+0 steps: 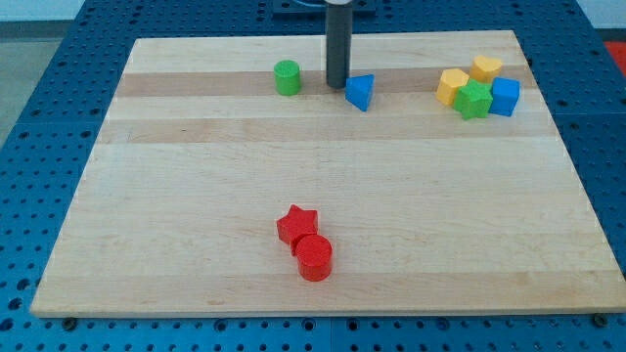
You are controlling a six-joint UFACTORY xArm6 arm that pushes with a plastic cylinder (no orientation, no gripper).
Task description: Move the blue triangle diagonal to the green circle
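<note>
The blue triangle [360, 92] lies near the view's top, right of centre. The green circle [287, 77] stands to its left, slightly higher in the view, with a gap between them. My tip [337, 84] is down on the board in that gap, right at the triangle's left edge and apart from the green circle. The dark rod rises straight up out of the view's top.
A cluster at the view's top right holds two yellow blocks [453, 86] [486, 68], a green star [474, 100] and a blue cube [505, 97]. A red star [296, 225] touches a red cylinder [315, 258] at the bottom centre. The wooden board [196, 196] lies on a blue perforated table.
</note>
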